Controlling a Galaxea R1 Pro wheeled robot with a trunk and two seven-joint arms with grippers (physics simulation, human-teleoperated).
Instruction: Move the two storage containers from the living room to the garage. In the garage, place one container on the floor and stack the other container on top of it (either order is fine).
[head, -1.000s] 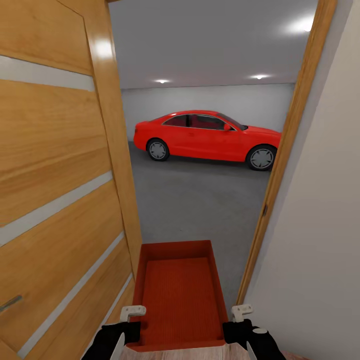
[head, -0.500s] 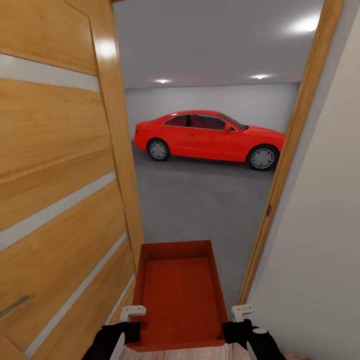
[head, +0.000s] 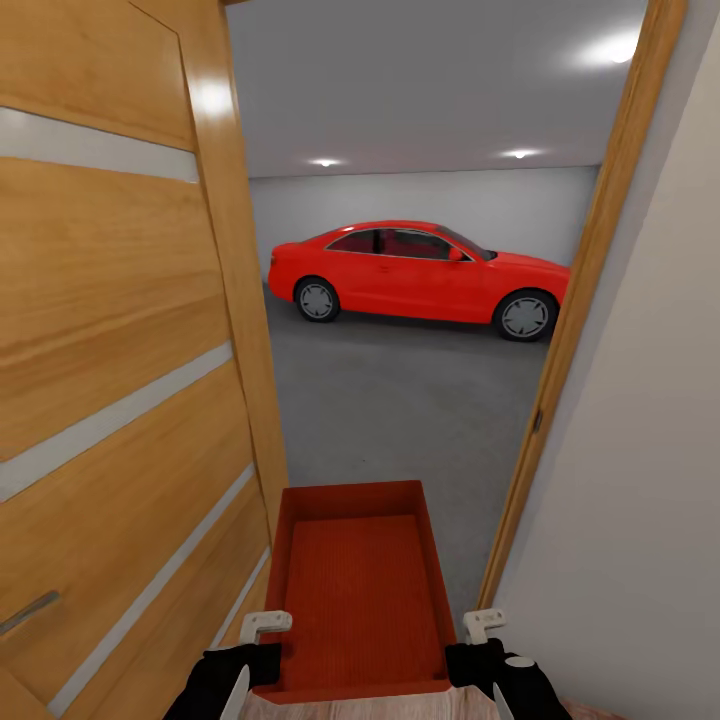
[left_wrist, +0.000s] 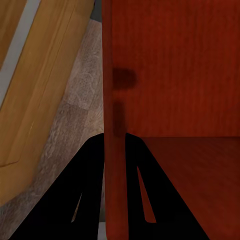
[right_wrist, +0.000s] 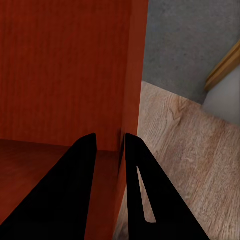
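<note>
The storage container (head: 355, 590) looks light, thin-walled and stiff. Left gripper (left_wrist: 114, 150) and right gripper (right_wrist: 122, 145) are each clamped on a side wall, a sound hold

Open wooden door (head: 110, 330) with pale inlaid stripes, just left of the left claw (head: 264, 627). Wooden door frame (head: 590, 290) and beige wall (head: 650, 480), rising right of the right claw (head: 483, 625). Red coupe (head: 415, 275), side-on, far ahead of both. Ceiling lights (head: 520, 153) glowing above.

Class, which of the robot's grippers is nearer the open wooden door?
Left. The left gripper is beside the wooden door; the right gripper is across the red-orange rectangular bin.
</note>
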